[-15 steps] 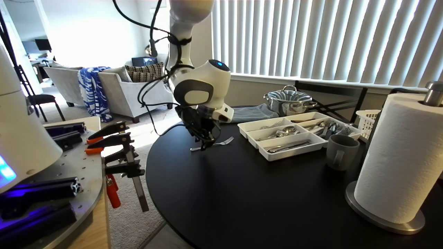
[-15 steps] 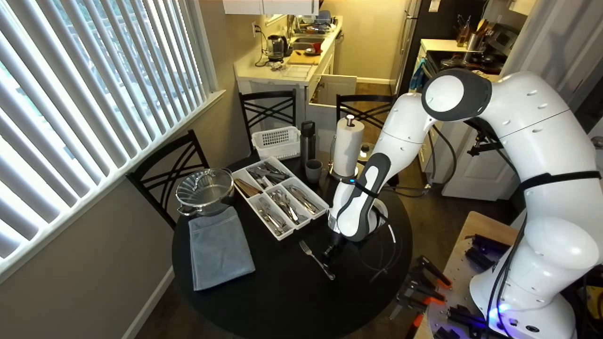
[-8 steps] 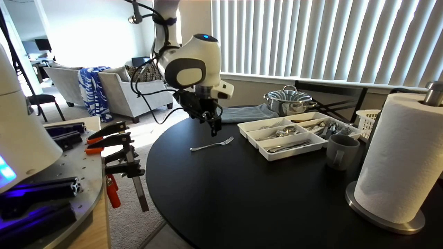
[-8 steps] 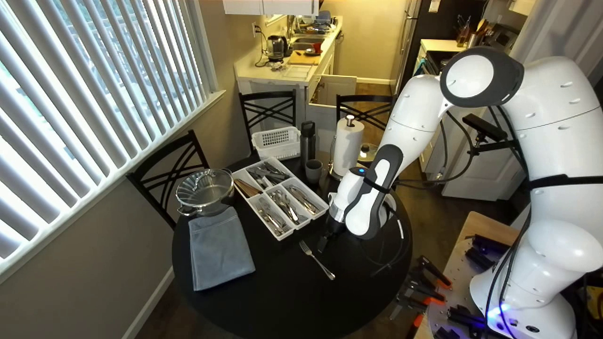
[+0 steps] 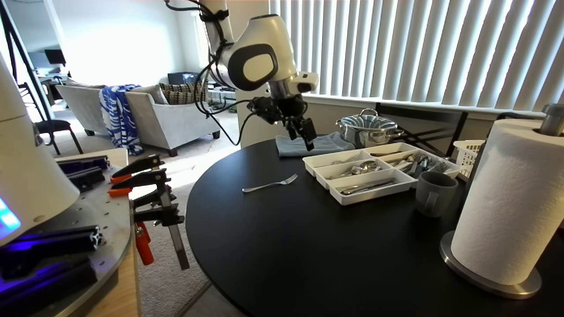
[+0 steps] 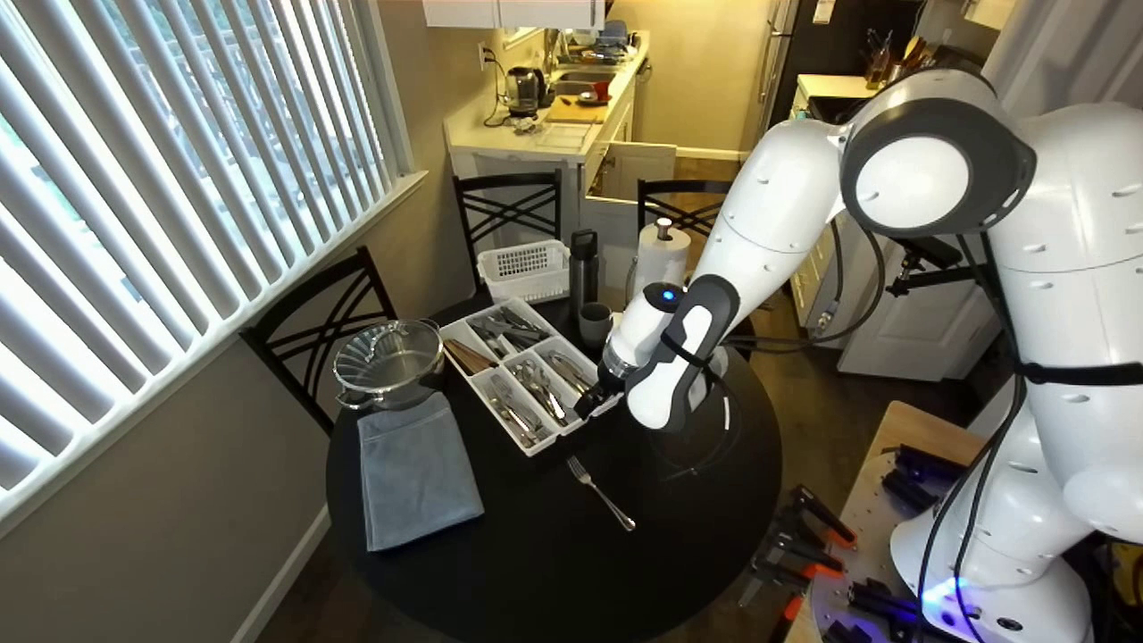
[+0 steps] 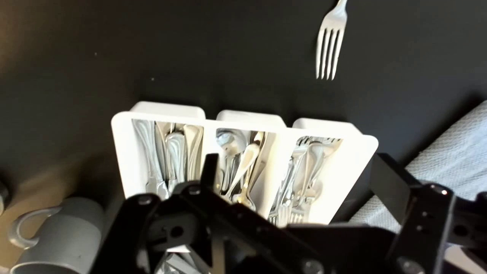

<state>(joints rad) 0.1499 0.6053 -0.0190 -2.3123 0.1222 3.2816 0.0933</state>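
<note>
- Your gripper (image 7: 296, 169) is black; your arm (image 6: 777, 192) is white with dark grey sections.
- You see a silver fork (image 7: 331, 23) and a black tabletop (image 5: 286, 246).
- Your cutlery tray (image 7: 354, 152) is white, with silver cutlery (image 7: 175, 152) and some brown pieces (image 6: 469, 355).
- You have a grey mug (image 7: 62, 236) and a blue-grey cloth (image 6: 415, 482).
- Your paper towel roll (image 5: 506, 202) is white.
- You see a blue-and-white patterned blanket (image 5: 121, 119) and black clamps (image 5: 147, 178) with orange parts.

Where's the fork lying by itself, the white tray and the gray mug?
Fork (image 7: 334, 23): wrist view, flat part behind the tines.
White tray (image 5: 379, 192): an exterior view, outer wall.
Gray mug (image 5: 443, 193): an exterior view, side near the handle.
</note>
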